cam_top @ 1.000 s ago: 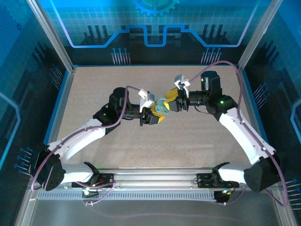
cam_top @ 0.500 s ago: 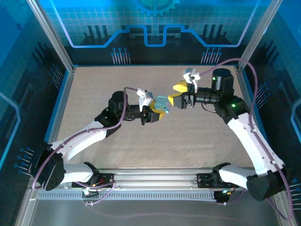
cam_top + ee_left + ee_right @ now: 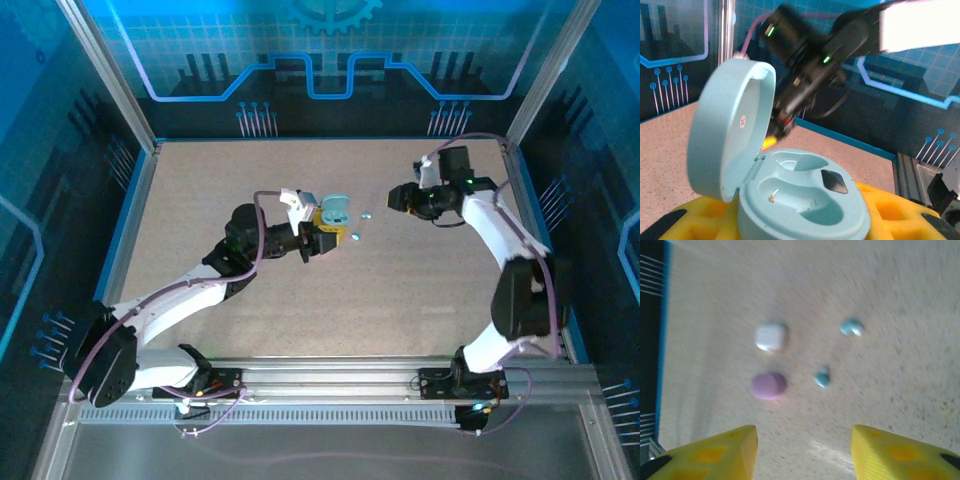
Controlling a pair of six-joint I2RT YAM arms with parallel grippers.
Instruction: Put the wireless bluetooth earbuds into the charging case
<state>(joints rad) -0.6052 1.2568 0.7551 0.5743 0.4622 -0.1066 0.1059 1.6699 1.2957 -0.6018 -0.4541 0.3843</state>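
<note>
My left gripper [image 3: 328, 228] is shut on the teal charging case [image 3: 335, 210], held above the middle of the table. In the left wrist view the charging case [image 3: 805, 195] has its lid [image 3: 730, 125] swung up to the left, and both wells are empty. Yellow fingers [image 3: 900, 210] flank its base. Two teal earbuds [image 3: 366, 214] [image 3: 357, 237] lie on the table just right of the case. My right gripper [image 3: 398, 197] hangs further right, open and empty. From the right wrist the earbuds [image 3: 851, 327] [image 3: 822, 377] lie ahead of the open right gripper [image 3: 802, 450].
A white case [image 3: 771, 336] and a purple case [image 3: 769, 385] lie on the table left of the earbuds in the right wrist view. Blue-edged walls [image 3: 138, 200] bound the tabletop on the left, back and right.
My right gripper has pulled away from the case toward the far right. Two teal earbuds now show on the table. My left gripper has shifted slightly farther back with the case.
</note>
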